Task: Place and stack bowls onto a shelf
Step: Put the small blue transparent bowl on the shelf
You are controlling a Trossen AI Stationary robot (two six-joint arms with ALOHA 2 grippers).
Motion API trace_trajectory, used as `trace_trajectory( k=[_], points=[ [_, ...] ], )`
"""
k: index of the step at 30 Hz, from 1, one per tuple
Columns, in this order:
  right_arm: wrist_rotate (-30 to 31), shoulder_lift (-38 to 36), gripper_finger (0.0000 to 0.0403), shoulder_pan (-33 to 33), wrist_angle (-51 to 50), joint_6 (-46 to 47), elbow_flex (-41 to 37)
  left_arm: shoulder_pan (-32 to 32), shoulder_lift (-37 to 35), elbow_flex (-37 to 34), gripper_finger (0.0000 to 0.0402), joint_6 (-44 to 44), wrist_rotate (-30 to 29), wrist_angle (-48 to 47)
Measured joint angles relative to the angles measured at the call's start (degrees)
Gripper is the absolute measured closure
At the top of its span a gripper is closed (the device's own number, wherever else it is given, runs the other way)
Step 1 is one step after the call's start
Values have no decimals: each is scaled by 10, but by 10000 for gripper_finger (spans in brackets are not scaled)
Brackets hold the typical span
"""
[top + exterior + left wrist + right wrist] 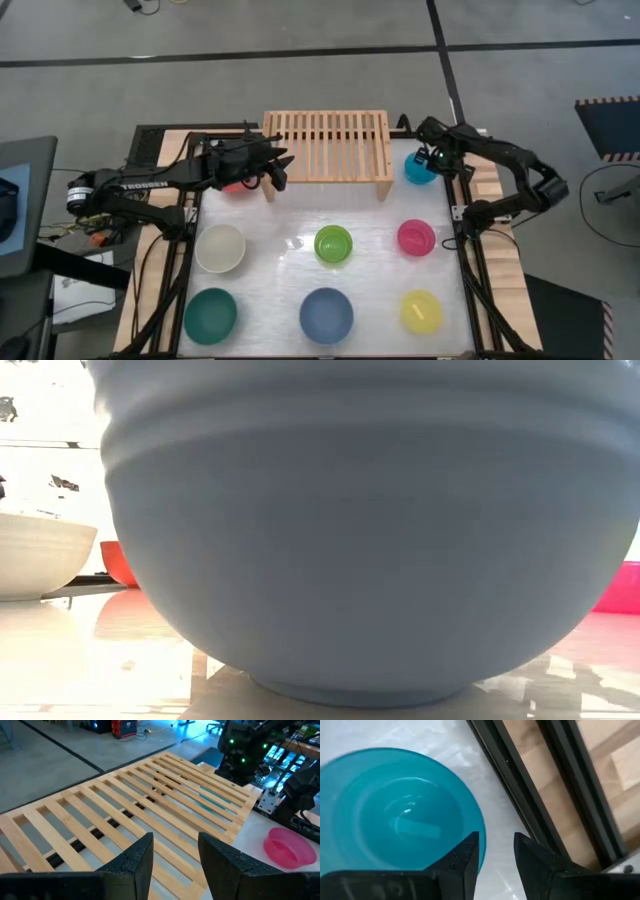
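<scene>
The light-wood shelf [327, 145] stands on its side legs at the table's far edge. My left gripper [275, 165] hovers open over the shelf's left end, its fingers above the slats [175, 847]. The red bowl [238, 185] sits on the table under the left arm. My right gripper [428, 160] is open above the cyan bowl [395, 810], which sits just right of the shelf. One finger stands inside the bowl's near rim [481, 832] and one outside. No touch shows.
On the table stand the cream [220, 248], lime green [334, 244] and magenta [416, 238] bowls in one row. Nearer are the dark green [210, 315], blue [326, 314] and yellow [421, 311] bowls. The blue bowl [370, 530] fills the low view. A black frame rail [520, 785] runs beside the cyan bowl.
</scene>
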Motion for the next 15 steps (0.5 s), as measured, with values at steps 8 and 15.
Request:
trace_trajectory(
  k=[8, 15],
  points=[
    [-26, 0, 257, -10, 103, -12, -60, 0, 0, 0, 262, -16, 0, 5],
    [-25, -3, 326, -5, 131, -35, -71, 0, 0, 0, 262, -37, 0, 5]
  ],
)
